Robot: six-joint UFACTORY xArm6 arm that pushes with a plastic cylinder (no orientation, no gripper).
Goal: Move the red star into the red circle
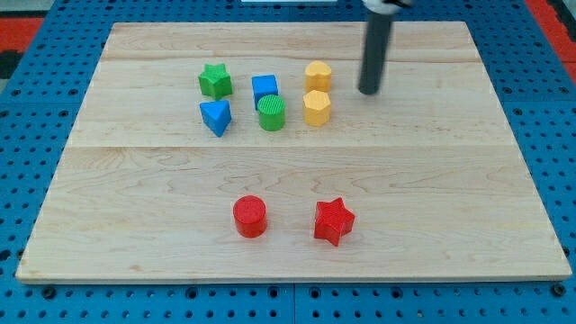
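The wooden bench (pixel 135 234) holds every block. My tip (pixel 369 91) sits near the view's top, just right of the two yellow blocks (pixel 317 92), far from the red star (pixel 334 221). There is no gripper, so nothing is held. The red circle (pixel 249 217) waits left of the star. The rod's top is cut off.

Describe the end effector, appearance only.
A straight, smooth, dark grey-black cylindrical rod, my tip at its lower end. A pale collar caps the rod at the view's top, cut off by the frame. No cables or markings are visible.
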